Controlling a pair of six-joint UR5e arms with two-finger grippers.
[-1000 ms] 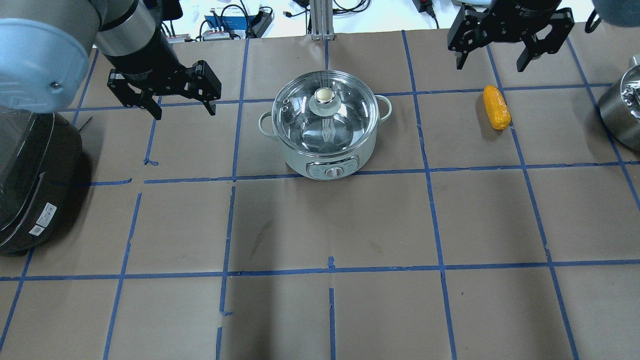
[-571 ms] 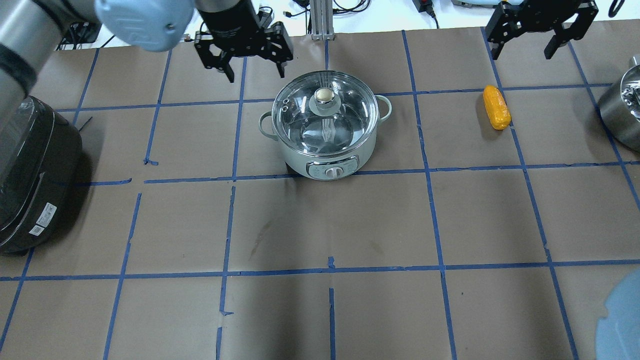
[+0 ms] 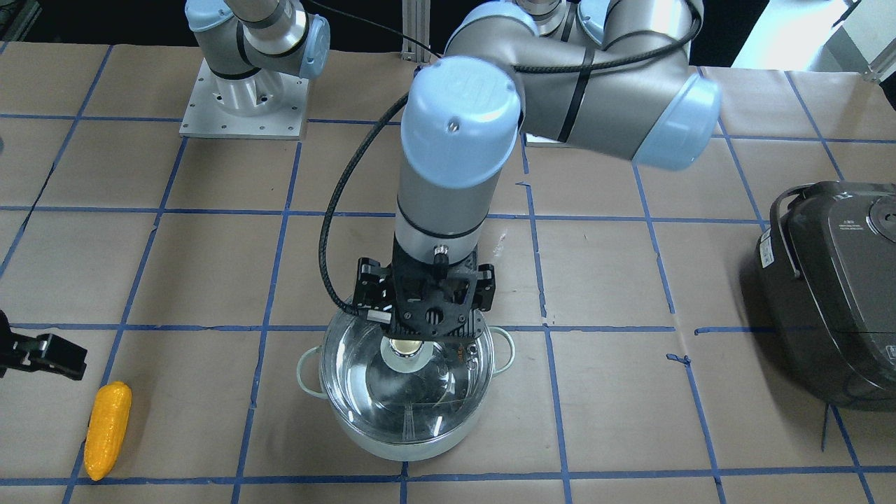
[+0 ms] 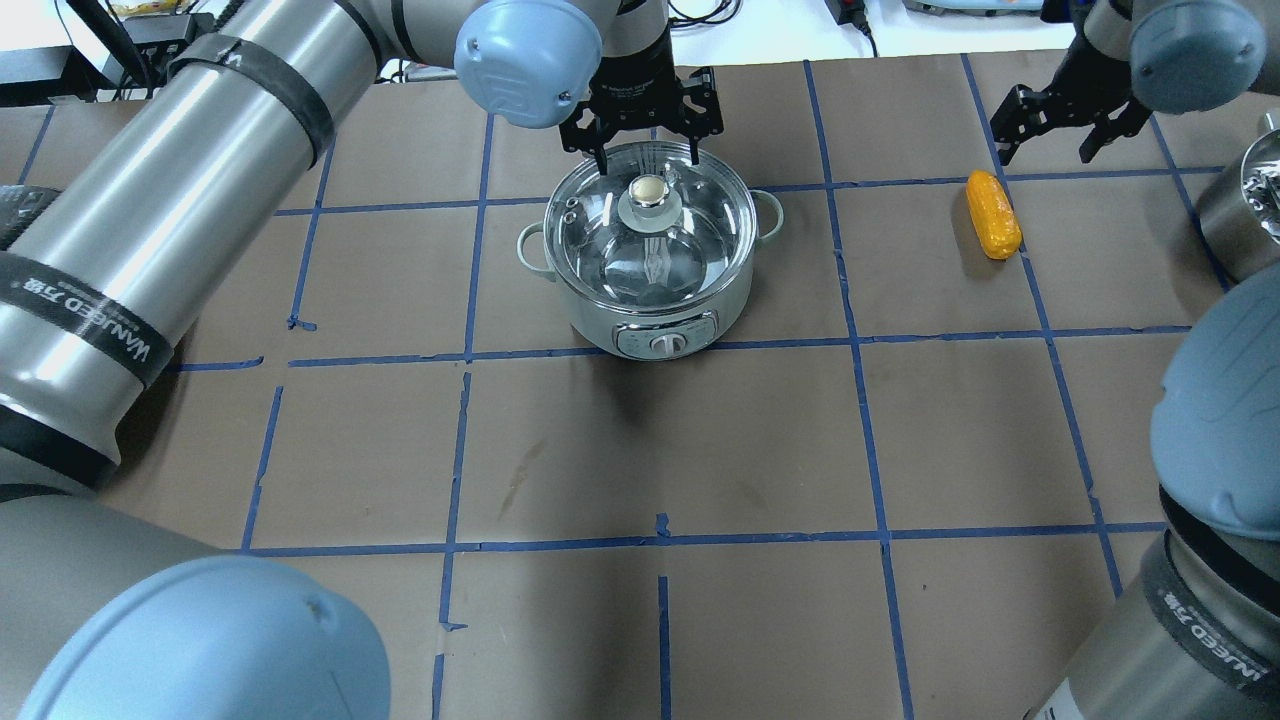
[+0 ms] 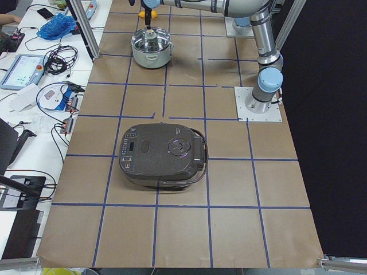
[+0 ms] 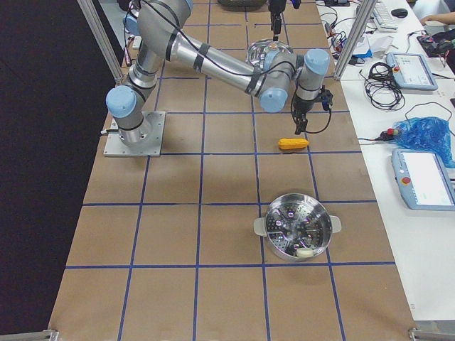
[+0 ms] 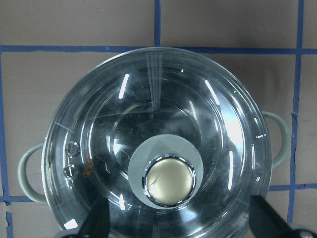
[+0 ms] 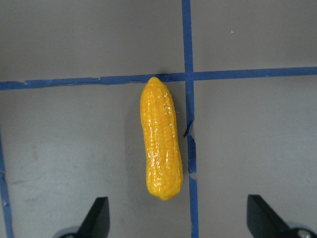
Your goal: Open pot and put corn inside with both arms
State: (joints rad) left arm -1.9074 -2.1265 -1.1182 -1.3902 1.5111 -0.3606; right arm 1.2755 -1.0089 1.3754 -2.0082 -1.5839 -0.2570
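Nothing of the task is judged to be completed yet. The pot (image 4: 650, 305) is set near the middle of the desk (image 4: 650, 450), and its glass lid (image 4: 655, 250) is seated on the rim, so the pot is not opened. The left gripper (image 4: 646, 150) is held spread wide above the lid, lined up with the knob (image 4: 649, 190) and clear of it; no contact is seen. The corn (image 4: 993, 214) is laid on the desk well to the right of the pot, just beside a blue tape line, untouched. The right gripper (image 4: 1045, 150) is held spread above the corn, apart from it. Four steps are judged to be left: the knob is to be pinched, the lid lifted away, the corn picked up, and the corn released into the pot.
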